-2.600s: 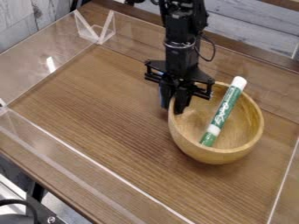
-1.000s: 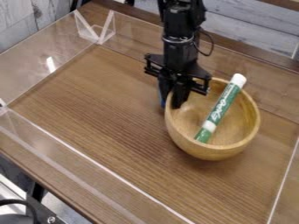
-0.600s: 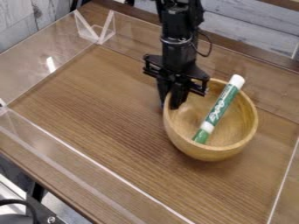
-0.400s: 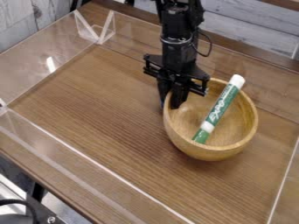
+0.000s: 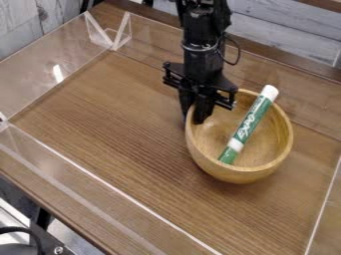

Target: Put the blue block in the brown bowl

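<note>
Black and slim, the gripper (image 5: pixel 198 116) hangs straight down from the arm (image 5: pixel 202 40) at the far-left edge of the brown bowl (image 5: pixel 240 147), its tips low over the rim or touching it; from where I stand I cannot tell which. Its two fingers (image 5: pixel 193 108) are drawn together with almost no gap between them, so it is closed, and I cannot see anything pinched between them.

That bowl sits on the wooden table (image 5: pixel 107 120), right of centre, light-coloured with a thick smooth rim. Lying inside it is a white-and-green tube (image 5: pixel 248 127), slanted, with its white cap resting up on the far rim and its lower end down near the bowl's floor.

As for the blue block, I cannot find it anywhere: not in the bowl, not on the bare wood around it, and not visibly in the gripper. If it is hidden behind the fingers or the bowl's wall, I have no way of seeing it from this side.

Clear plastic walls (image 5: pixel 54 75) fence the tabletop, with a folded clear piece (image 5: pixel 107 30) standing at the far left corner.
</note>
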You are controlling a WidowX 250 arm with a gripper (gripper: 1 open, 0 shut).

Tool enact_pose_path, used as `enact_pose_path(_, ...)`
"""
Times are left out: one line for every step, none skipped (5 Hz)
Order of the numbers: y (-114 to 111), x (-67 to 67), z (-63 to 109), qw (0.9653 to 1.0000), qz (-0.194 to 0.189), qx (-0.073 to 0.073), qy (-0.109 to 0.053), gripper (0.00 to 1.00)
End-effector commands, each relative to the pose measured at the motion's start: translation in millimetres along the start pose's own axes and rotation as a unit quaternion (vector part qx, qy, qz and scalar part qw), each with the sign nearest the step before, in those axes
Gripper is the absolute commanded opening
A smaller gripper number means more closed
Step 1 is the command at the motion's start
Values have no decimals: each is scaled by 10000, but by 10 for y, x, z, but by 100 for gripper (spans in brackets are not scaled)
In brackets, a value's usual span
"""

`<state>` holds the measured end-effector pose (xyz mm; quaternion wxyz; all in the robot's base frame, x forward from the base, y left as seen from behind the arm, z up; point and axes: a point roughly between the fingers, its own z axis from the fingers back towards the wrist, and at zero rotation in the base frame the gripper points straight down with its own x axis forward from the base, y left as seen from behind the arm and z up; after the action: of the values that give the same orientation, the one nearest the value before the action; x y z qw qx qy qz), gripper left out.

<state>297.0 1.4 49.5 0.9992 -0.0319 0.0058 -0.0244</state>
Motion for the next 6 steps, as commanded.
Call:
enact_pose_path(17, 84, 249, 9988, -79, 41, -478, 0)
enact_pose_path(18, 88, 243, 9986, -104, 44, -509, 0)
enact_pose_path(45, 87, 261, 9989, -136, 52, -444, 100)
enact_pose_path(65, 91, 288, 9990, -166, 56, -410, 100)
enact_pose_path(51, 95, 373, 9990, -197, 38, -411, 100)
enact_pose_path(74, 114, 594, 9988, -216, 49, -446, 100)
